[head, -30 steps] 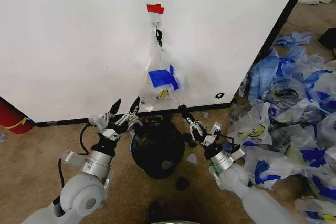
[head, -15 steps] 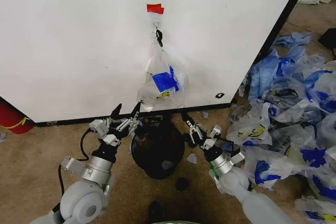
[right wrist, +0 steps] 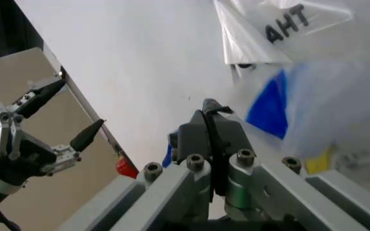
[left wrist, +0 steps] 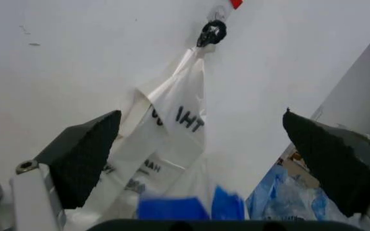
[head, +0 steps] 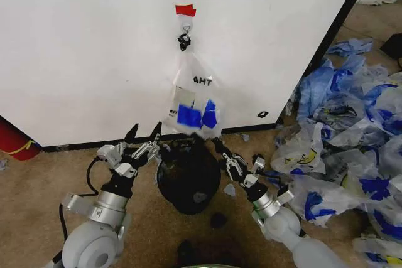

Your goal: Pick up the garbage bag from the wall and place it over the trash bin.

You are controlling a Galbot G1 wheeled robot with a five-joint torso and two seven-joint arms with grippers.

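a robot test space: bare white wall (head: 88, 48) panel, brown carpet (head: 38, 180), heaped plastic bags (head: 352, 123) at right.

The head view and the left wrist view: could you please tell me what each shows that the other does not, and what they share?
The head view adds the bin on the floor below the bag, the red cylinder at the wall's foot, and both arms flanking the bin: left pincer open, right pincer shut. The left wrist view adds a close look at the bag's top gathered at the black clip, framed by the left pincer's spread fingers. Both share the bag hanging on the wall under red tape, with black letters and blue patches.
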